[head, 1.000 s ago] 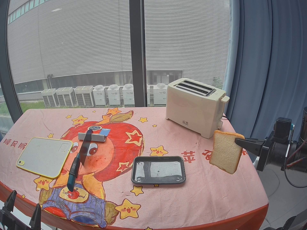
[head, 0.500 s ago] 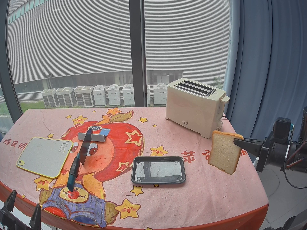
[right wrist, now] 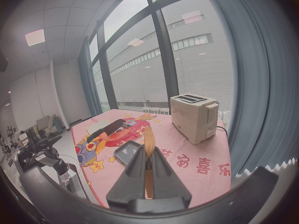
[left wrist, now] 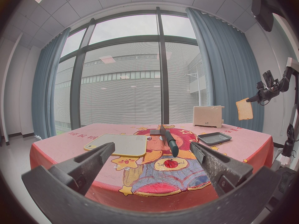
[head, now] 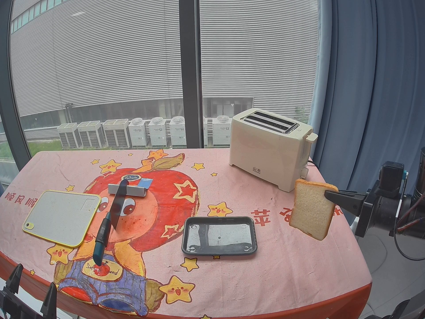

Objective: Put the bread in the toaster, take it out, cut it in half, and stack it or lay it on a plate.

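Head view | right end effector (head: 328, 194) clamped on bread (head: 311, 211) edge, near toaster (head: 268, 149) | left end effector (left wrist: 152, 147) apart

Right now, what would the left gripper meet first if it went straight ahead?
Hard to say. Ahead is the knife, whose handle points at the left gripper; height is unclear, so I can't tell whether it would pass over the knife and the table or meet one of them first.

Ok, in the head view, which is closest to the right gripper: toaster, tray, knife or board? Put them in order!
1. Toaster, just behind the right gripper.
2. Tray, middle front.
3. Knife, left.
4. Board, far left.
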Available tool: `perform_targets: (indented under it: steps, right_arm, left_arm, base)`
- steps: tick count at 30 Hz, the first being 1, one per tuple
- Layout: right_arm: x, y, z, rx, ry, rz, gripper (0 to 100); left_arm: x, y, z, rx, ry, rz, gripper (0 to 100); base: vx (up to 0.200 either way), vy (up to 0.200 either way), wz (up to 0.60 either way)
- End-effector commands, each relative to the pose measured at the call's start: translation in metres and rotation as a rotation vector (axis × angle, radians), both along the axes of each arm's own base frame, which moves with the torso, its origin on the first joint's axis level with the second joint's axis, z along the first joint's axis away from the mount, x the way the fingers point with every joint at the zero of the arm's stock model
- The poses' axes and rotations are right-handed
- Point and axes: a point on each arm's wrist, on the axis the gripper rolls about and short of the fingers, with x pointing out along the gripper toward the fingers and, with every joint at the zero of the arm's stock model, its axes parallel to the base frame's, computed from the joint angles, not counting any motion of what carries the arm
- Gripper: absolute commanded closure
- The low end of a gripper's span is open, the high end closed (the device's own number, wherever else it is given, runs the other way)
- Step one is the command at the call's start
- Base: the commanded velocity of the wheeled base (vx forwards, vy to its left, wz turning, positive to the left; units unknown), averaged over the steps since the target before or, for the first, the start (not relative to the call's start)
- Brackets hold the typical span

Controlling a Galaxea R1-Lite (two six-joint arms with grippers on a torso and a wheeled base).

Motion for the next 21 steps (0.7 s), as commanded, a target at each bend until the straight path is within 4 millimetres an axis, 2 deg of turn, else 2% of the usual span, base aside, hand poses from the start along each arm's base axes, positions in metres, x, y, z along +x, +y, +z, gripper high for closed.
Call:
perform_targets:
  steps: [1,14,21]
  right_arm:
    - [-0.0003,0.0008,0.0,0.0,-0.001,0.004,100]
    - [-0.0006,0.001,-0.0004,-0.002,0.0,0.006,100]
    - [-0.0005,0.0011,0.0,-0.001,-0.002,0.006,100]
  left_arm:
    - [0.0,0.0,-0.0048,0.0,0.0,0.0,0]
    - [0.0,0.0,-0.0048,0.0,0.0,0.0,0]
    - [0.0,0.0,-0.0048,0.0,0.0,0.0,0]
  base:
    - [0.0,0.0,0.0]
    - [0.0,0.0,0.0]
    - [0.0,0.2,0.0]
